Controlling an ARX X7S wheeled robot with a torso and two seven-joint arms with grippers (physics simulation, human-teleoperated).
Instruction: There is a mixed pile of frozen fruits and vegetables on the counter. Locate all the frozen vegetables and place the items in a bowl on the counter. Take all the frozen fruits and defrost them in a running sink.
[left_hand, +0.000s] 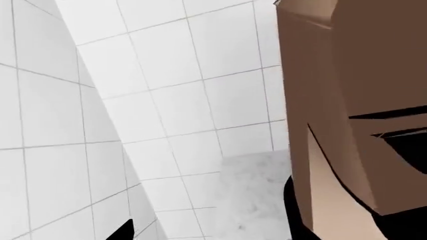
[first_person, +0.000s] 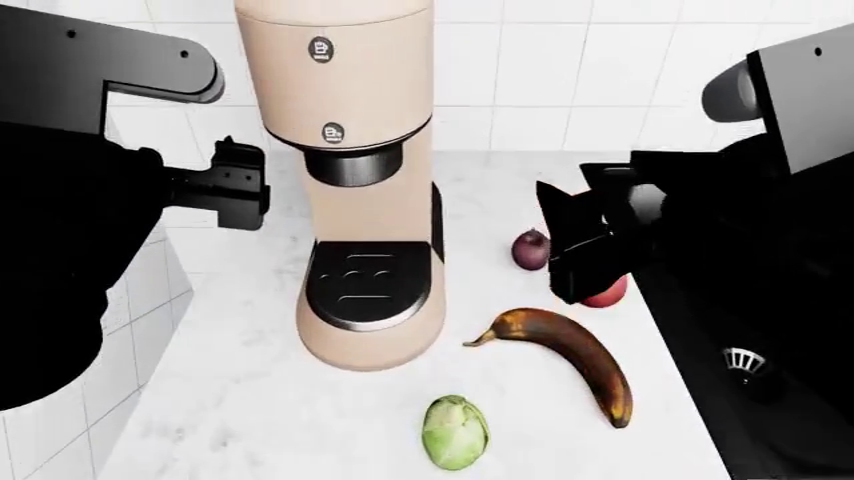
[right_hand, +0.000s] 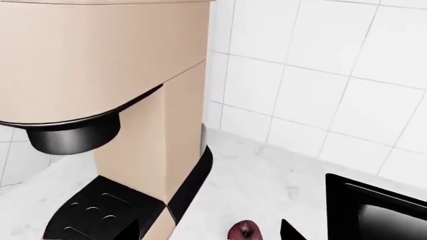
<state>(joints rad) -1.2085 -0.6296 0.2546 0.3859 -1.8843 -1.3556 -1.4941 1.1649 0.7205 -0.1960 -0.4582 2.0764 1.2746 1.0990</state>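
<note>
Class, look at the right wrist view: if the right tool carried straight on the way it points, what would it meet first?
Probably the small dark red onion lying on the counter between the fingertips. Beyond it stands the coffee machine and the tiled wall, though depth is hard to judge.

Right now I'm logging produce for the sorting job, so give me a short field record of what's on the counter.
counter: white marble
appliance: beige coffee machine, standing left of the produce
banana: browned, lying near the sink edge
green vegetable: cabbage-like head, nearest the camera
onion: dark red, behind the banana
red item: partly hidden by the right claw
sink: black, at right
bowl: not in view
</note>
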